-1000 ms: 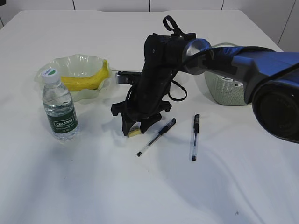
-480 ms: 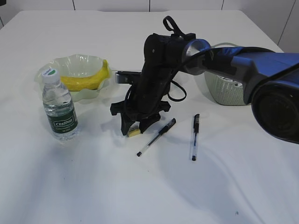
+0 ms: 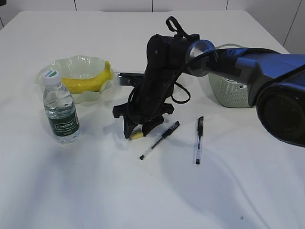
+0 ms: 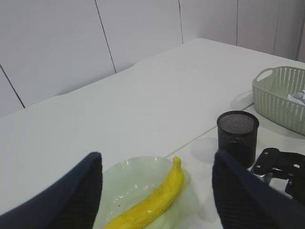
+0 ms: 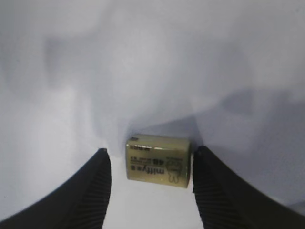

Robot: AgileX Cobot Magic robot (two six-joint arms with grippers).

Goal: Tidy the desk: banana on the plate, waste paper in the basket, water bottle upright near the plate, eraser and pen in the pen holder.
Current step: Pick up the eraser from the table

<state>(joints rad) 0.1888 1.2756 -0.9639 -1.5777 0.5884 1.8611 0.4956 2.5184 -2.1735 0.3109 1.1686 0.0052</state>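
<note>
A small yellow eraser (image 5: 158, 162) lies on the white table between the fingers of my right gripper (image 5: 151, 153). The gripper is open and lowered around it (image 3: 137, 136). One finger is at the eraser's edge; the other stands apart from it. Two pens (image 3: 160, 140) (image 3: 198, 140) lie just right of it. The banana (image 4: 157, 200) rests on the pale green plate (image 4: 124, 183), seen between the wide-open fingers of my left gripper (image 4: 155, 191). The water bottle (image 3: 61, 109) stands upright beside the plate (image 3: 81, 67). The black mesh pen holder (image 4: 237, 136) stands empty. White paper (image 4: 298, 97) lies in the basket (image 4: 279, 98).
The right arm (image 3: 162, 71) reaches across the middle of the table and hides the pen holder in the exterior view. The basket (image 3: 228, 93) stands at the back right. Bare table lies in front of the pens and bottle.
The right gripper has held still around the eraser. Nothing moved.
</note>
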